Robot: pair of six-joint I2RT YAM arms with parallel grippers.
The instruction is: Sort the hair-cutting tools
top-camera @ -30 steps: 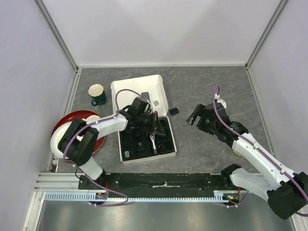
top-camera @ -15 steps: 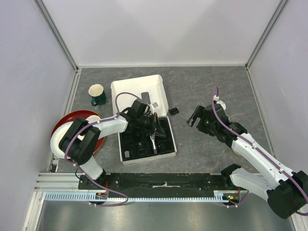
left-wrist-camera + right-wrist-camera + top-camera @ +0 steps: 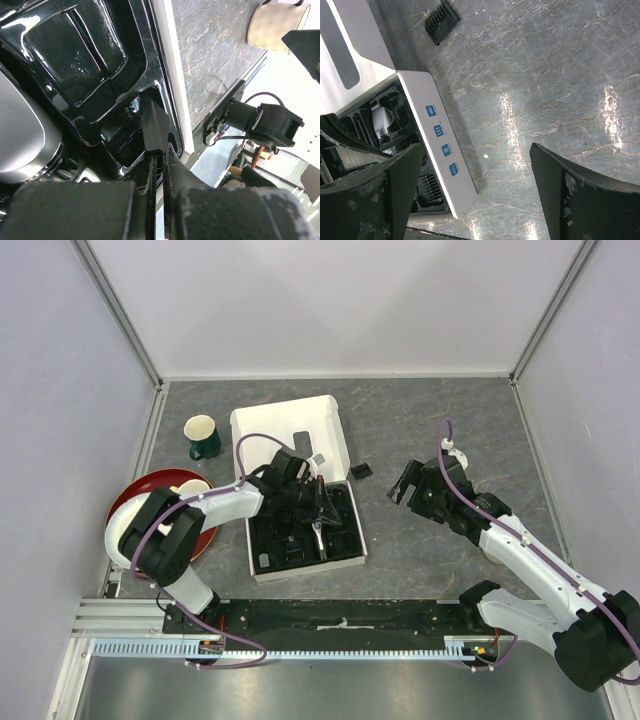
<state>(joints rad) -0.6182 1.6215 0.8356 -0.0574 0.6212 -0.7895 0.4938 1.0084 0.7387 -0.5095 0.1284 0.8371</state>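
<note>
My left gripper [image 3: 316, 502] hovers over the black tray [image 3: 345, 540] of the white box. In the left wrist view the left gripper [image 3: 161, 152] is shut on a small flat black plastic piece [image 3: 152, 125], held above a tray pocket. Beside it in the tray lies the silver-and-black clipper [image 3: 22, 140] [image 3: 317, 531]. One black comb guard [image 3: 361, 471] [image 3: 441, 20] lies loose on the table right of the box. My right gripper [image 3: 405, 485] [image 3: 475, 150] hangs open and holds nothing, above bare table to the right of that guard. Another comb guard [image 3: 427, 187] sits in the tray's corner.
The box's white lid [image 3: 290, 430] lies open behind the tray. A green mug [image 3: 203, 437] stands at the left. A red plate [image 3: 135, 510] carries a cream mug [image 3: 190, 487]. Another cream mug [image 3: 277, 22] stands beside the right arm. Walls enclose the table.
The left gripper has shifted slightly within the tray, still shut on the black piece. The right gripper has barely moved, still open.
</note>
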